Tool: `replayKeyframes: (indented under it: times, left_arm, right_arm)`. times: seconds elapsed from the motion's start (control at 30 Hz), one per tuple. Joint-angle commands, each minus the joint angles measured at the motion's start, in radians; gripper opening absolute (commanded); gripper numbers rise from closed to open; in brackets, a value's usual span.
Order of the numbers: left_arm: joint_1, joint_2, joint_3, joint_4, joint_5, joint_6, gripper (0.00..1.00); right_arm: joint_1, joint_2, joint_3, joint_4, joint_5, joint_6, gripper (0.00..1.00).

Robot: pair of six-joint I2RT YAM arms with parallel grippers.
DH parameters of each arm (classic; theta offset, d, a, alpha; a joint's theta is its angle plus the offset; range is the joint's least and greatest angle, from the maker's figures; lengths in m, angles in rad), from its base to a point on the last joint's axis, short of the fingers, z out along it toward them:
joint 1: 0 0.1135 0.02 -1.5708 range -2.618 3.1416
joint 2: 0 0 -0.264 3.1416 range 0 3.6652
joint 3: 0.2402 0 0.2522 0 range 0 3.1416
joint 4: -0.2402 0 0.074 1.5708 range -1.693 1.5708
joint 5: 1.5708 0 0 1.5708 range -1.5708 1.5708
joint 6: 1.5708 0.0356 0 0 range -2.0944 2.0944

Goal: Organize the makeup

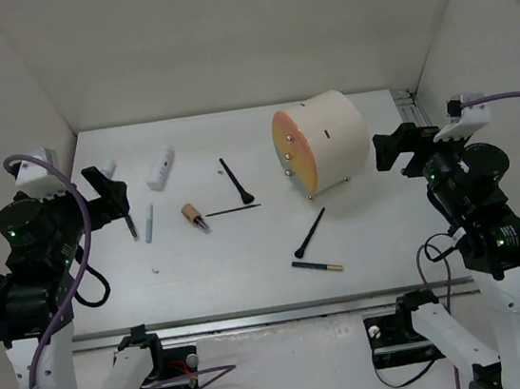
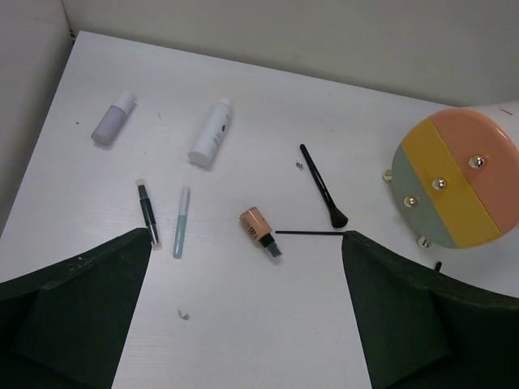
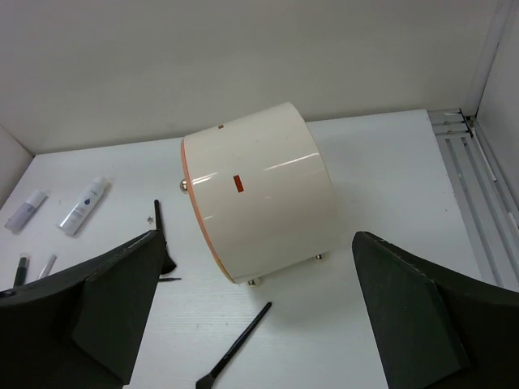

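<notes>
Top external view: both arms are pulled back to the bench [image 1: 254,296] sides. The left claw [image 1: 107,190] and right claw [image 1: 398,148] both stand with jaws wide apart, holding nothing.

The makeup is scattered across the bench, all of it lying flat.
- **Far left:** a small lilac bottle [image 1: 108,167] sits half hidden behind my left claw.
- **Beside it:** the white tube [image 1: 161,168] slants with its cap toward the far right.
- **Nearer me:** a dark pen [image 1: 132,228] and a pale pen [image 1: 149,223] lie side by side. They don't touch, and both run roughly near to far.
- **Right of them:** the tan bottle [image 1: 194,217] is short and stubby, with its dark tip aimed near-right.
- **Next to that:** a thin black stick [image 1: 233,209] runs left to right from just beside that tip.
- **Beyond the stick:** the far brush [image 1: 236,181] is black and slim. Its handle points away and its flared head sits at the stick's right end.
- **Centre right:** the near brush [image 1: 309,234] slants with its head near-left and its handle far-right.
- **Just below it:** the pencil [image 1: 316,266] lies almost left-right, dark with its gold end to the right.

The cream cylinder [image 1: 320,143] lies on its side at the far right, well apart from the pens, with its coloured drawer face turned left.
</notes>
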State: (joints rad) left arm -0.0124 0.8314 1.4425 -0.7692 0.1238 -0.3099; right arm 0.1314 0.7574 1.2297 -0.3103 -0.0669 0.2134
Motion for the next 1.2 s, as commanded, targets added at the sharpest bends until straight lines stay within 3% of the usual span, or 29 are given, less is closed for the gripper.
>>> replayKeyframes:
  times: [0.0,0.17,0.33,0.47,0.5,0.57,0.63,0.87,0.97,1.17]
  left_arm:
    - [-0.003,0.017,0.047,0.025,0.022,-0.018,0.99]
    - [-0.003,0.028,0.026,0.05,0.1,-0.018,0.99]
    - [-0.003,0.06,-0.037,0.172,0.324,-0.07,0.99]
    - [-0.003,0.139,-0.135,0.388,0.52,-0.31,0.85]
    - [-0.014,0.161,-0.161,0.53,0.602,-0.366,0.83]
    - [-0.044,0.228,-0.24,0.666,0.648,-0.479,0.77]
    - [-0.086,0.28,-0.255,0.806,0.659,-0.586,0.76]
    - [-0.297,0.558,-0.09,0.864,0.563,-0.636,0.67]
    - [-0.331,0.664,-0.071,1.017,0.547,-0.722,0.61]
    - [-0.382,0.879,0.022,1.136,0.521,-0.863,0.5]
  right_arm:
    - [-0.004,0.02,-0.006,0.077,-0.001,0.018,0.98]
    - [-0.001,0.025,-0.018,0.077,-0.005,0.024,0.98]
    - [-0.004,0.048,-0.033,0.08,-0.014,0.021,0.98]
    - [-0.004,0.118,0.011,0.079,0.004,0.033,0.98]
    - [-0.007,0.149,0.019,0.08,0.004,0.052,0.98]
    - [-0.006,0.183,0.034,0.097,0.007,0.078,0.98]
    - [-0.006,0.233,0.048,0.108,0.004,0.116,0.98]
    - [-0.013,0.327,0.073,0.114,-0.053,0.142,0.98]
    - [-0.018,0.33,0.062,0.114,-0.037,0.132,0.98]
    - [-0.036,0.293,0.03,0.111,-0.01,0.119,0.98]
